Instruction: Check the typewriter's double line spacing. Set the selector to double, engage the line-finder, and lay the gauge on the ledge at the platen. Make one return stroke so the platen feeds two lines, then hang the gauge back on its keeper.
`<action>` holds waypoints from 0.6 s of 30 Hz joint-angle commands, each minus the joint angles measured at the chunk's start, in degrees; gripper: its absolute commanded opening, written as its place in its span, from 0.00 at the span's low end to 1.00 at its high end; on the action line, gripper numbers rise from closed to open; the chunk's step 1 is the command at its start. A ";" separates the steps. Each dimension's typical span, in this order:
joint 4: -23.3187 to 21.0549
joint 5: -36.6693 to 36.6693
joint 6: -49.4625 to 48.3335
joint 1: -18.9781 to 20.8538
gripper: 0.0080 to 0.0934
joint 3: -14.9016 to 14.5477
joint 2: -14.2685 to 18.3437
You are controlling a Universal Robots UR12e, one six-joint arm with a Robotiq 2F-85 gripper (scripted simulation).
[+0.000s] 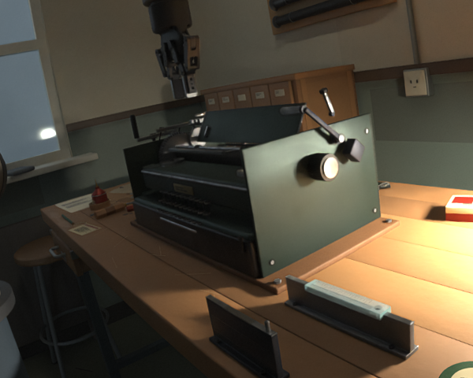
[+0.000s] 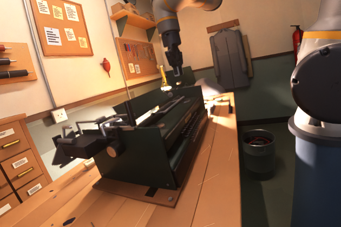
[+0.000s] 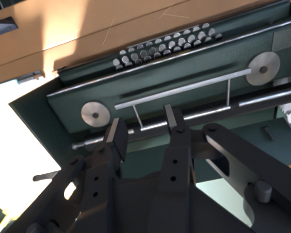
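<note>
The pale green gauge (image 1: 348,298) lies along the top of its dark keeper rail (image 1: 351,321), on the bench in front of the dark green typewriter (image 1: 245,183). The typewriter's return lever (image 1: 328,132) slants up from the carriage end above a round platen knob (image 1: 330,167). From the wrist camera I look down on the keys (image 3: 165,46), the paper bail (image 3: 183,89) and the platen (image 3: 216,110). My gripper (image 1: 184,87) hangs above the far end of the carriage, well clear of the machine, with its fingers (image 3: 145,120) open and empty.
A second dark stand (image 1: 245,333) sits at the near bench edge beside the keeper. A red and white box (image 1: 466,207) lies on the right, small items (image 1: 102,201) beyond the typewriter, a stool (image 1: 41,252) and a bin (image 2: 258,150) on the floor.
</note>
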 commanded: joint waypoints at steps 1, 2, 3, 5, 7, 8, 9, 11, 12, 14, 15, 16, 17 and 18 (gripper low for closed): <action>-0.02 0.00 0.00 0.00 0.47 -0.05 -0.01; -0.02 0.00 0.00 0.00 0.47 -0.05 -0.01; -0.02 0.00 0.00 0.00 0.47 -0.05 -0.01; -0.02 0.00 0.00 0.00 0.47 -0.05 -0.01; -0.01 0.00 0.00 0.00 0.47 -0.06 -0.01; -0.01 0.00 0.00 0.00 0.47 -0.06 -0.02; 0.00 0.00 0.00 0.00 0.47 -0.06 -0.02; 0.00 0.00 0.00 0.00 0.47 -0.06 -0.02; 0.00 0.00 -0.01 0.00 0.47 -0.06 -0.02; 0.00 0.00 -0.14 -0.05 0.47 -0.06 -0.02; 0.00 0.00 -0.30 -0.10 0.47 -0.06 -0.02; 0.00 0.00 -0.53 -0.18 0.47 -0.06 -0.02; 0.00 0.00 -0.85 -0.28 0.47 -0.06 -0.02; 0.00 0.00 -1.27 -0.43 0.47 -0.06 -0.02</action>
